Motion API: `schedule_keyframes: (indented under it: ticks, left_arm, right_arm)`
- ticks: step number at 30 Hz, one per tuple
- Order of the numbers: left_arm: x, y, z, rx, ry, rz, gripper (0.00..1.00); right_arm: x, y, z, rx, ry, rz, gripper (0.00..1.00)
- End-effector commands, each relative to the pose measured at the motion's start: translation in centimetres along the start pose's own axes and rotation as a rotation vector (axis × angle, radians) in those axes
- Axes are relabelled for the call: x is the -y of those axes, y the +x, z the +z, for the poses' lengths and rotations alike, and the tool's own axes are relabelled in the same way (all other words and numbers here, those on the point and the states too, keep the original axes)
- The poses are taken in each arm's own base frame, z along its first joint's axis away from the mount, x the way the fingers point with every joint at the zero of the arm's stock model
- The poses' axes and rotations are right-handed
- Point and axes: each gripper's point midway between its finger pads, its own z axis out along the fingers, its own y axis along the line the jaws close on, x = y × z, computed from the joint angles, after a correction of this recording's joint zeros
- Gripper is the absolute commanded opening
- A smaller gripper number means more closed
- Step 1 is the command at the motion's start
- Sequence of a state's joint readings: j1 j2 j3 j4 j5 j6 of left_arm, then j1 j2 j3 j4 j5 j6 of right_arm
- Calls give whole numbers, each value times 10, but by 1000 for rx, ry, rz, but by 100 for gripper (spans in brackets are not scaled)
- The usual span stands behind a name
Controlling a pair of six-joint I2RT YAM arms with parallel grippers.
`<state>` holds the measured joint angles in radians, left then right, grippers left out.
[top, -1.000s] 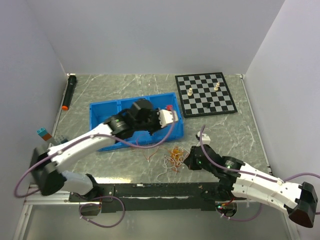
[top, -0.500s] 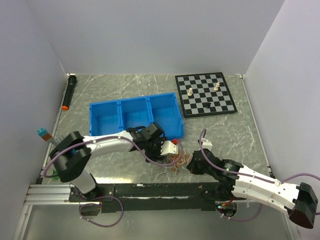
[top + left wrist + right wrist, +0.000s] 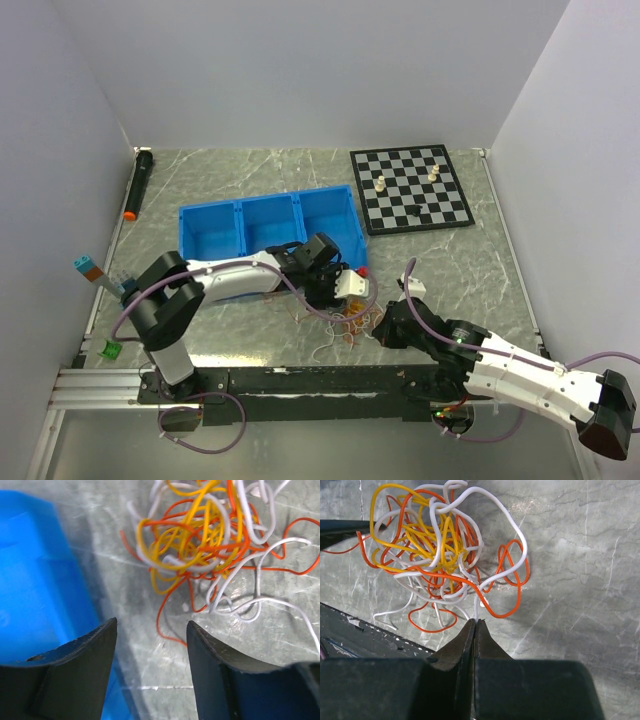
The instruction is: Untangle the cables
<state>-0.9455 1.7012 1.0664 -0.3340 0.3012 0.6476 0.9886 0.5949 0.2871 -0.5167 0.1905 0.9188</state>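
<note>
The cables lie as a tangled heap of thin orange, yellow and white wires on the marble table, just in front of the blue bin. My left gripper hovers at the heap's back-left side, open, and the left wrist view shows the cables just beyond the left gripper with a thin orange wire reaching between its fingers. My right gripper sits at the heap's right side. The right wrist view shows the right gripper shut on a white cable that leads out of the cables.
A blue three-compartment bin stands right behind the heap, its wall close beside my left finger. A chessboard with a few pieces lies at the back right. A black marker lies at the far left, small blocks nearer.
My left arm has swung from above the blue bin down to the cable heap, and its gripper has opened. The right gripper has stayed shut at the heap's right side.
</note>
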Motion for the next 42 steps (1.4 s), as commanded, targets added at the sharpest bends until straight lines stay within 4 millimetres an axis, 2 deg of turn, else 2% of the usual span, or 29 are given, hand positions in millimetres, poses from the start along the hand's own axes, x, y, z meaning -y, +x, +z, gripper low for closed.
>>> schedule_keyframes:
  ticks: [1,5,12,14,18,21,25,27,29,30,32,37,42]
  left_arm:
    - [13,-2,9,6,128,19,61]
    - [15,4,15,-12,154,25,58]
    - [5,4,20,6,129,18,41]
    - [3,0,19,20,118,8,31]
    - [-7,-14,15,56,71,-21,1]
    - [-15,-27,2,71,41,-65,1]
    - [-28,-48,-31,94,-27,-151,1]
    - [-47,-61,-61,113,-96,-188,1]
    - [-68,-68,-102,154,-136,-244,1]
    - [-71,-66,-120,139,-146,-263,1]
    - [-89,-80,-170,169,-236,-261,1]
    - [-95,-121,-288,290,-442,-173,1]
    - [-96,-150,-409,433,-760,-102,1]
  right_arm:
    - [-13,-12,-4,38,-45,6,0]
    - [-13,-13,-4,40,-40,4,0]
    - [-15,-14,-4,44,-48,6,0]
    - [-15,-14,-4,43,-45,6,0]
    - [-16,-14,-3,42,-46,4,0]
    - [-18,-17,-4,47,-50,-2,0]
    - [-20,-24,-6,68,-47,-12,0]
    - [-22,-26,-8,74,-50,-11,0]
    - [-23,-27,-8,81,-54,-10,0]
    - [-24,-28,-8,84,-56,-8,0]
    - [-23,-29,-7,89,-50,-10,0]
    - [-22,-26,1,73,-30,-14,0]
    - [-12,-18,9,35,35,-26,0]
